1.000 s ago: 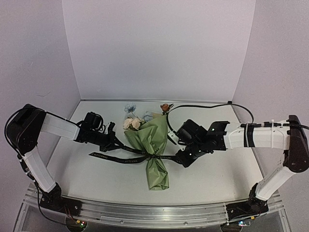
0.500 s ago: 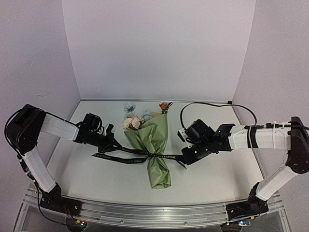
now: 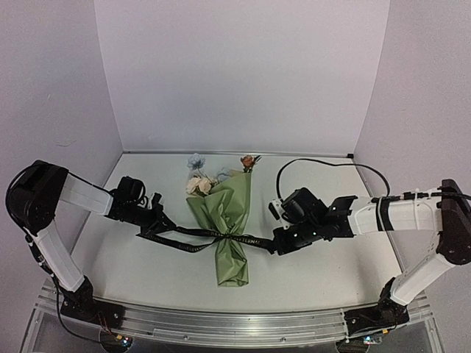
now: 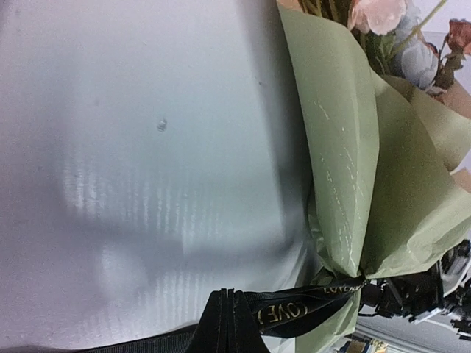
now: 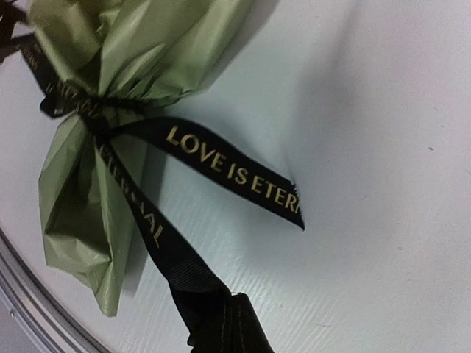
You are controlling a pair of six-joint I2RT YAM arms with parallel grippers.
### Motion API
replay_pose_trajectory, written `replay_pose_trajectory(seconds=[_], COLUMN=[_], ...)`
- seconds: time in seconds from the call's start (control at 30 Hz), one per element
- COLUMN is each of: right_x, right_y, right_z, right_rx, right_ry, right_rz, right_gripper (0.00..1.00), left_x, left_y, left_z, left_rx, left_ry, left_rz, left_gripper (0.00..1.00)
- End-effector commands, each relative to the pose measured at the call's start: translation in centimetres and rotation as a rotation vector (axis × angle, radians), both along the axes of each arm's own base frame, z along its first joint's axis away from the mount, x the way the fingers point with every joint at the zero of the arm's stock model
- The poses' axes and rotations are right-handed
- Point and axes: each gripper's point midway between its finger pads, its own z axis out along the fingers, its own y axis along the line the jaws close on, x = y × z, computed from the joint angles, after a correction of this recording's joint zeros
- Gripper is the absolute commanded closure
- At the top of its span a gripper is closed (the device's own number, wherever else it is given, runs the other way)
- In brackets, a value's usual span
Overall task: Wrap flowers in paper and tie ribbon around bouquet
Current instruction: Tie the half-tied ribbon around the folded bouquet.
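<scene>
The middle of the table is taken up by the bouquet, and the ribbon is stretched taut left to right across it. Open surface is left along the near edge and far left; the far right is crossed by a cable.

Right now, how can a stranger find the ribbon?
On the white table lies the green paper bouquet. The ribbon is tied around its narrow waist, its ends pulled out sideways. Unlike the round black cable, it is flat with gold lettering.
</scene>
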Motion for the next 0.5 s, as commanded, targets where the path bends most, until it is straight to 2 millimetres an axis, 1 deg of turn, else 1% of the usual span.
replay_pose_trajectory(seconds=[0.0,0.07,0.1,0.17,0.2,0.27,0.3,0.4,0.47], right_x=[-1.4,-1.2,-0.8,-0.2,0.1,0.0,-0.3,-1.9,-2.9], right_y=[0.0,-0.6,-0.9,-2.1,-2.1,-1.8,-1.2,0.5,1.2], right_z=[0.7,0.3,0.4,0.1,0.3,0.1,0.1,-0.6,-1.3], right_rx=[-0.018,-0.01,0.001,0.001,0.018,0.03,0.026,-0.019,-0.075], right_ry=[-0.075,-0.107,-0.139,-0.185,-0.2,-0.205,-0.209,-0.187,-0.173], right_rz=[0.066,0.046,0.023,-0.038,-0.063,-0.061,-0.033,0.096,0.174], right_gripper=[1.0,1.0,1.0,1.0,1.0,1.0,1.0,1.0,1.0], left_x=[1.4,1.5,1.6,1.8,1.8,1.8,1.8,1.8,1.7], left_y=[3.7,4.5,4.9,5.6,5.8,5.8,5.7,5.3,4.5], left_z=[0.0,-0.1,-0.1,-0.3,-0.3,-0.2,-0.2,0.3,1.0], left_rx=[0.047,0.053,0.055,0.053,0.046,0.035,0.031,0.009,-0.025], left_ry=[-0.007,-0.002,-0.002,0.004,0.008,0.008,0.008,-0.002,-0.016], left_rz=[0.128,0.149,0.16,0.186,0.193,0.191,0.19,0.168,0.125], left_gripper=[1.0,1.0,1.0,1.0,1.0,1.0,1.0,1.0,1.0])
